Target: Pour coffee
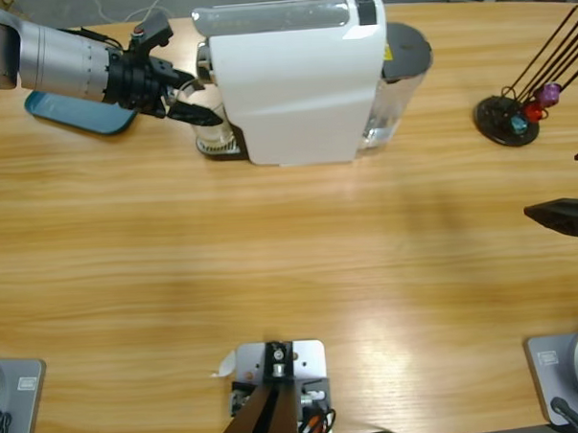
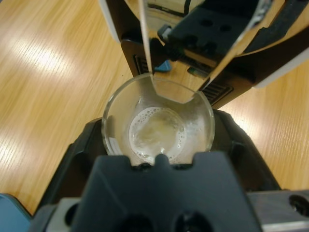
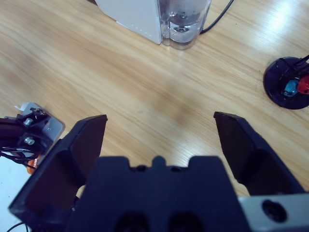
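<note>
High view: left arm enters from the upper left, left gripper at the front of the white coffee machine, jaws around a clear glass cup standing on the machine's dark drip tray. A teal tray lies on the wooden table under the arm. Clear water tank with a grey lid at the machine's right end; a small yellow label there, text too small to read. Black round stand with thin rods and blue, red and purple capsules at the far right. Right gripper only shows as black jaw tips at the right edge, well apart from the machine.

Left wrist view: left gripper jaws hug both sides of the glass cup, pinching it; pale foamy liquid sits at the bottom. Cup is directly under the machine's spout. No brand readable.

Right wrist view: right gripper jaws spread wide, nothing between them, above bare table. Water tank and capsule stand are visible beyond.
</note>
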